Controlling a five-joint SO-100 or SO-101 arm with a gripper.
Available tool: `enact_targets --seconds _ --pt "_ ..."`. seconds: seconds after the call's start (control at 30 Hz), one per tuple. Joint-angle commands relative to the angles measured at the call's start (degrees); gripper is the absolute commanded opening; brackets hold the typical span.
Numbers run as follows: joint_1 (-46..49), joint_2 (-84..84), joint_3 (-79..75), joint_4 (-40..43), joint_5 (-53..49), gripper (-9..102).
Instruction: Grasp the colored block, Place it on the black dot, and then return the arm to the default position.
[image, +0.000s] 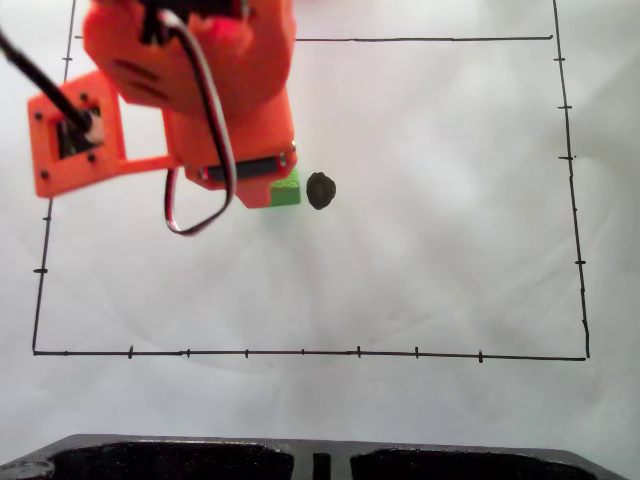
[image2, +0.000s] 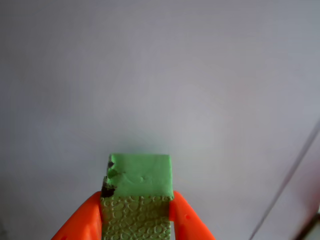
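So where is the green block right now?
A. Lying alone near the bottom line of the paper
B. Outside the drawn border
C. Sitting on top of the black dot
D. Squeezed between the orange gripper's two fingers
D. In the wrist view the green block sits squeezed in the gripper, an orange finger on each side; in the fixed view the black dot is uncovered beside it.

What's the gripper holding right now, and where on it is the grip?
The green block, pinched at its two opposite side faces between the gripper fingers.
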Motion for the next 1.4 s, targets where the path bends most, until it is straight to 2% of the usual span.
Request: enact_targets --seconds 0.0,0.4,0.77,1.37 --pt "-0.3 2.4 -5.1 3.3 3.0 11" --pt "-4.1 -1.4 -7.1 5.2 9.6 12" --pt "-9.0 -5.4 -6.9 1.9 12.4 11" --pt "-9.2 -5.4 -0.4 0.4 10.3 13"
